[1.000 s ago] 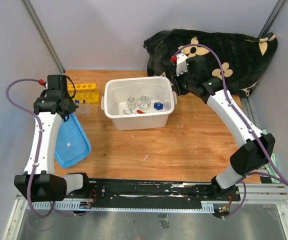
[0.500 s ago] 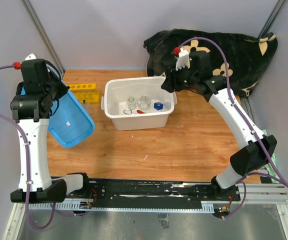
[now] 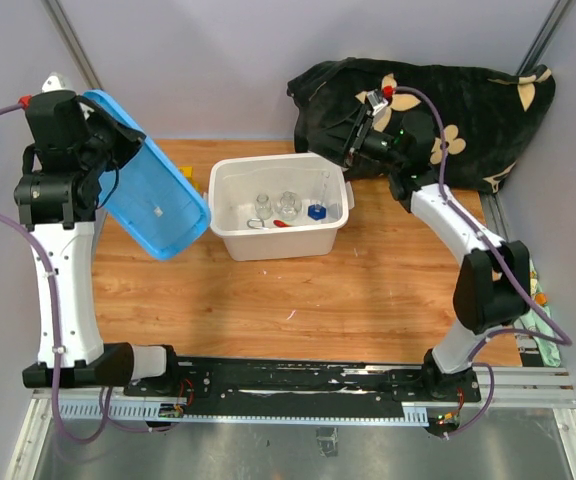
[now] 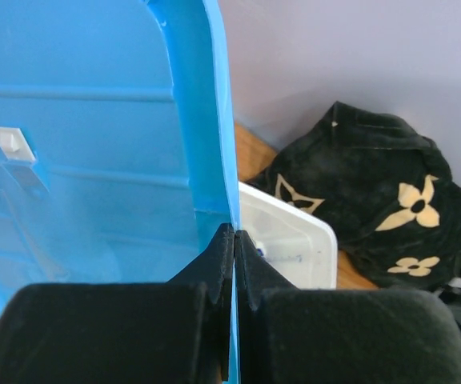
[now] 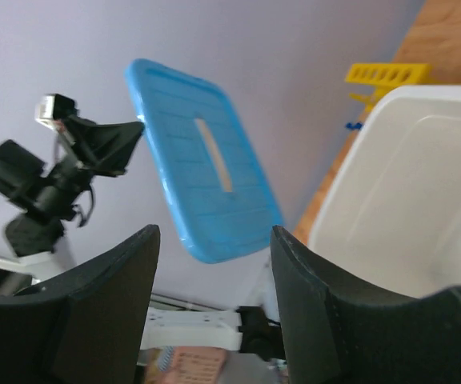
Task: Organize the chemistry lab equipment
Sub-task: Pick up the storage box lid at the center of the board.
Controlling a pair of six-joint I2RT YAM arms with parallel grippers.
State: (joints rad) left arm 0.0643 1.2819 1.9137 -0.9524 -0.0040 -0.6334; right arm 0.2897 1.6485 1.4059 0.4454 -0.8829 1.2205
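My left gripper [image 3: 110, 152] is shut on the edge of the blue lid [image 3: 153, 190] and holds it tilted in the air, left of the white bin [image 3: 278, 243]. In the left wrist view the fingers [image 4: 222, 248] pinch the lid's rim [image 4: 214, 120]. Inside the bin are small glass beakers [image 3: 263, 206], a blue-based glass piece [image 3: 316, 212], a red-orange tool [image 3: 280, 224] and a thin tube [image 3: 325, 190]. The yellow rack [image 5: 386, 74] stands behind the lid, mostly hidden from above. My right gripper [image 3: 338, 152] is open and empty, raised over the bin's back right corner.
The black flower-patterned blanket [image 3: 468, 110] lies at the back right, behind my right arm. The bin [image 4: 294, 240] and blanket [image 4: 366, 184] show past the lid in the left wrist view. The right wrist view shows the lid [image 5: 206, 184] and bin rim [image 5: 422, 104].
My left arm has lifted the blue lid from the table up and toward the bin. My right gripper has risen and tipped back from the bin's corner.
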